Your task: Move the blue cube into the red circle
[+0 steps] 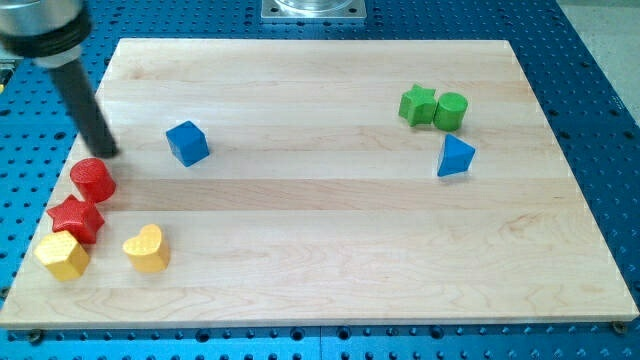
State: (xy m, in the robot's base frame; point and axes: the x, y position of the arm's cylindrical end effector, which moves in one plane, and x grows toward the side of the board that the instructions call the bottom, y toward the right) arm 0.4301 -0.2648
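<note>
The blue cube [187,142] sits on the wooden board at the view's upper left. The red circle block [93,179] lies to its lower left, near the board's left edge. My tip [106,153] is at the end of the dark rod that comes down from the view's top left. The tip stands just above and right of the red circle, and left of the blue cube with a clear gap to it.
A red star [76,219], a yellow hexagon [62,256] and a yellow heart [146,248] cluster at the lower left. A green star [418,104], a green cylinder [451,110] and a blue triangle [455,157] sit at the upper right. The board [330,230] lies on a blue perforated table.
</note>
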